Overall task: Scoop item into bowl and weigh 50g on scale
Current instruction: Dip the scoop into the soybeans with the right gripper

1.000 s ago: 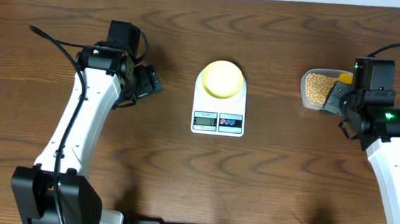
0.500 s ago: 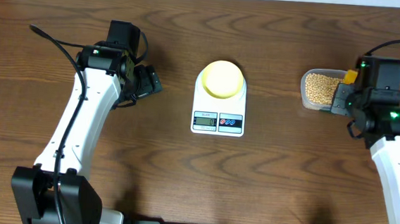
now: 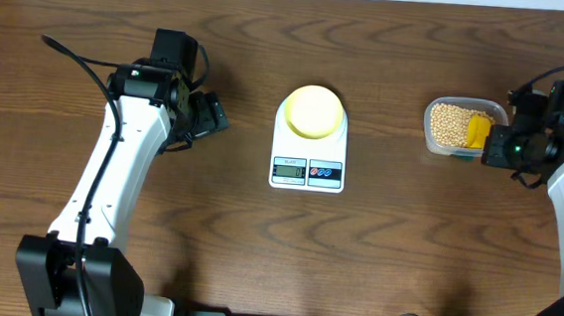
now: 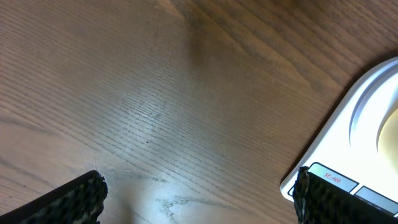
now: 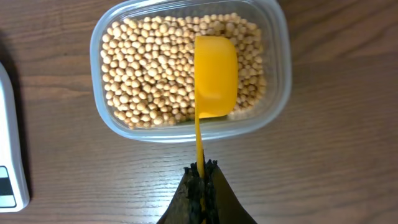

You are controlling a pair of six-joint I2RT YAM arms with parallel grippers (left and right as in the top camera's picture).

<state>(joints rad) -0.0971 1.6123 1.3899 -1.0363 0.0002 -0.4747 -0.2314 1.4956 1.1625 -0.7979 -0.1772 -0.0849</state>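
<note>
Right gripper (image 5: pixel 202 177), clamped on the yellow scoop (image 5: pixel 215 78) handle, points its cup straight ahead over soybeans (image 5: pixel 149 68) in the clear tub (image 5: pixel 277 68); the bowl (image 3: pixel 312 110) sits leftward on the scale (image 3: pixel 307 170).

one scale (image 3: pixel 308 160); one bowl (image 3: pixel 313 111); two grippers, left gripper (image 4: pixel 199 199) and right gripper (image 5: pixel 203 180); one yellow scoop (image 5: pixel 215 74) at the right gripper's tips; one clear tub (image 5: pixel 280 93) just ahead of it; beans (image 5: pixel 149 68) too many to count.
</note>
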